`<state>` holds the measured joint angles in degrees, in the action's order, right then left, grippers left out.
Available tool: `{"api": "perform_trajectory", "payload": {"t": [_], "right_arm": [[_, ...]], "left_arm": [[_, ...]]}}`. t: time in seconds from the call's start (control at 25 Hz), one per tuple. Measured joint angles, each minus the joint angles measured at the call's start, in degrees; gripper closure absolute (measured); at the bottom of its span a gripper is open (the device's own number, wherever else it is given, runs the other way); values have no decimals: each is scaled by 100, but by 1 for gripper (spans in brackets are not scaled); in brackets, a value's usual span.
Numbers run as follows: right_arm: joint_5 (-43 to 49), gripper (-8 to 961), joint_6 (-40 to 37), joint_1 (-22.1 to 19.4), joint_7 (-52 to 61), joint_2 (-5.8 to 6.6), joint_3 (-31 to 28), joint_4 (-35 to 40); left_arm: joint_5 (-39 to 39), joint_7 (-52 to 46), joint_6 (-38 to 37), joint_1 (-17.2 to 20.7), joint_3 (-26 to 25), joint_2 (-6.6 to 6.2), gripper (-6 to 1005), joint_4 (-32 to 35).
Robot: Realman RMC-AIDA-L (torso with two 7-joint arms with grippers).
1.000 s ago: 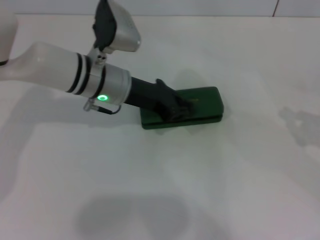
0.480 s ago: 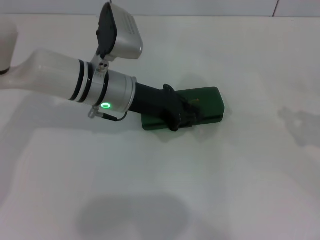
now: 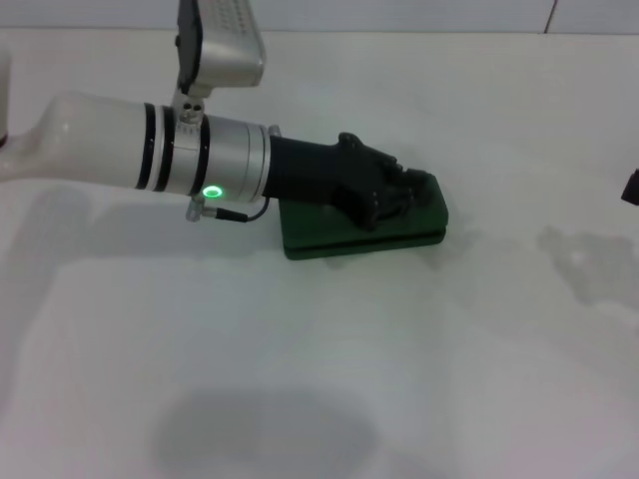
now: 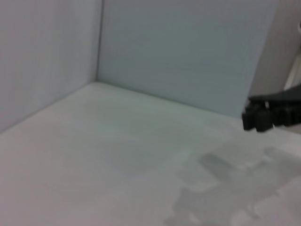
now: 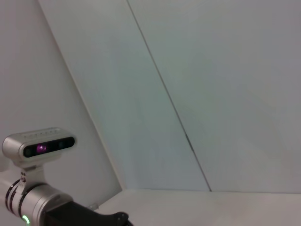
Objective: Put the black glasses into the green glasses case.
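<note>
Bearing the green glasses case (image 3: pixel 419 218): a white table (image 3: pixel 319 379).

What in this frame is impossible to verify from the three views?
- Black glasses: in no view; the green glasses case lies closed.
- Left pincer: head view, a dark mass over the case; finger state unreadable.
- Right pincer: cut off at the head view's edge; blurred in the left wrist view.

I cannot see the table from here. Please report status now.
Left gripper over the green glasses case, case lid down. Black glasses not in view. Right gripper above open table. Nothing blocking.
</note>
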<state>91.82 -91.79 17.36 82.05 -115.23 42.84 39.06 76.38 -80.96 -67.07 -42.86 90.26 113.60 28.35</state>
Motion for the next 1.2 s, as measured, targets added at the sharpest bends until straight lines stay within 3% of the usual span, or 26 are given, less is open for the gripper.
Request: {"api": "perform_trajectory", "payload": {"t": [0.2,0.52,0.56,1.2], "right_arm": [[11,809,66,134,-17,3,230,-36],[12,807,258,335,-68,-23,607,-52],[12,807,261,335,-69,-23,607,-54],[-12,803,346,280,-75,-36,600,-65]], "left_arm": [[0,95,46,42,-68,39,756,10],[316,415,561,-16,-279,351,751,-96],[514,397,693,-46,-280,434,750,-124],[812,361,1091,-84,-238,589,739,-401]]}}
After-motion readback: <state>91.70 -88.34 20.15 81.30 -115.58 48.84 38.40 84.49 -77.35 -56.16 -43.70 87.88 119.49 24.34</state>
